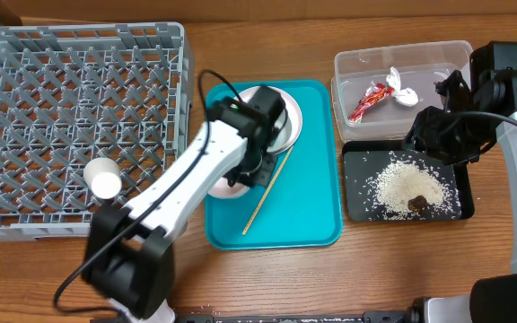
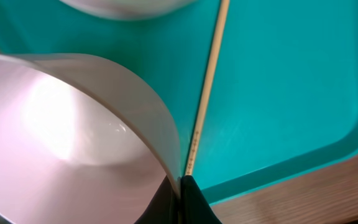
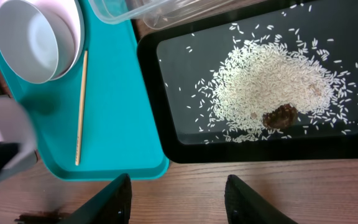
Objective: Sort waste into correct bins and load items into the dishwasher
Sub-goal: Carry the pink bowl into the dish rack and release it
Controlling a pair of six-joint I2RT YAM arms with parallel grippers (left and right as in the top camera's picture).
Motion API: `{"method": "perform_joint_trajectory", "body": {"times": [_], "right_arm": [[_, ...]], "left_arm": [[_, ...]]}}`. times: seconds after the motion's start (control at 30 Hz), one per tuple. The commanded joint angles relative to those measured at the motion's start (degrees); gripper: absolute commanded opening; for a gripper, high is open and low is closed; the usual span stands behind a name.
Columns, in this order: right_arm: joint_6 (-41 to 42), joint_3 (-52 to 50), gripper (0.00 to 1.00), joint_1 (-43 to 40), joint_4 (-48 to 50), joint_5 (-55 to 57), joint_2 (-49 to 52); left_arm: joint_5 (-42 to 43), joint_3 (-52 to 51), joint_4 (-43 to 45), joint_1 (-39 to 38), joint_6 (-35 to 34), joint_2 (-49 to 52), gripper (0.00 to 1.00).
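Overhead had one small white cup (image 1: 107, 183) in the grey lattice dish rack (image 1: 61, 81); left gripper (image 2: 180, 198) pinched the rim of a white plastic cup (image 2: 61, 143) over the teal tray (image 1: 312, 206), right gripper (image 3: 178, 199) spread empty, white bowl (image 3: 27, 40) and wooden chopstick (image 1: 267, 193) unloaded.

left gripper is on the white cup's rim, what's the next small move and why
Probably a short straight lift: the left gripper pinches the white plastic cup by its rim, the cup is low over the teal tray, and the wooden chopstick lies right beside it, so sliding sideways might drag it.
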Motion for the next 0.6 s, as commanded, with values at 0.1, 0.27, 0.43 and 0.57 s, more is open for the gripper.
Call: {"method": "perform_joint_trajectory", "body": {"times": [0.1, 0.27, 0.43, 0.57], "right_arm": [[-0.2, 0.2, 0.5, 0.2, 0.1, 0.4, -0.6], [-0.2, 0.2, 0.5, 0.2, 0.1, 0.4, -0.6], [-0.2, 0.2, 0.5, 0.2, 0.1, 0.4, -0.6], [-0.2, 0.2, 0.5, 0.2, 0.1, 0.4, -0.6]], "left_arm": [[-0.7, 4.7, 1.5, 10.9, 0.4, -11.3, 0.04], [15.4, 4.7, 4.6, 22.9, 14.4, -12.5, 0.04], [28.0, 4.7, 4.7, 33.7, 21.7, -9.5, 0.04], [37.3, 4.7, 4.9, 40.4, 25.4, -5.2, 0.04]]}}
